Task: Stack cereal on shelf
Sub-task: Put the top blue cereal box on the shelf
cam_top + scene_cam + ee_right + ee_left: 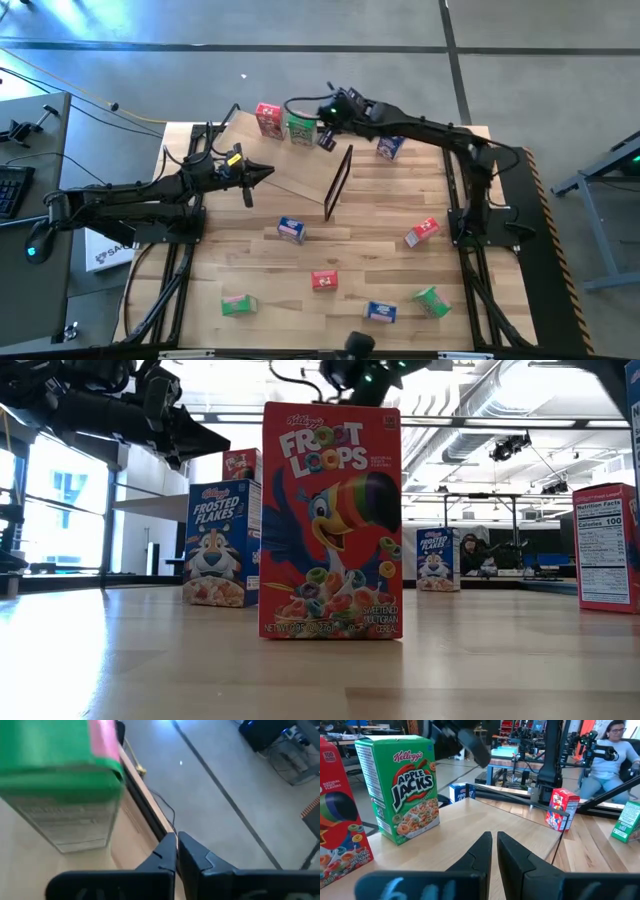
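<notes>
The shelf (285, 165), a tilted plywood board with a black frame end (338, 183), lies at the table's far left. A red cereal box (268, 119) and a green one (300, 128) stand upright on it, side by side; both show in the left wrist view, green (402, 787) and red (337, 820). My right gripper (326, 140) is shut and empty just right of the green box (60, 780). My left gripper (266, 172) is shut and empty over the shelf's near part (495, 842), pointing right, past the two boxes.
Several more boxes stand or lie on the slatted tabletop: blue (390, 147), blue (291, 229), red (421, 232), red (324, 280), green (238, 304), blue (380, 312), green (431, 300). A person (615, 750) sits beyond the table.
</notes>
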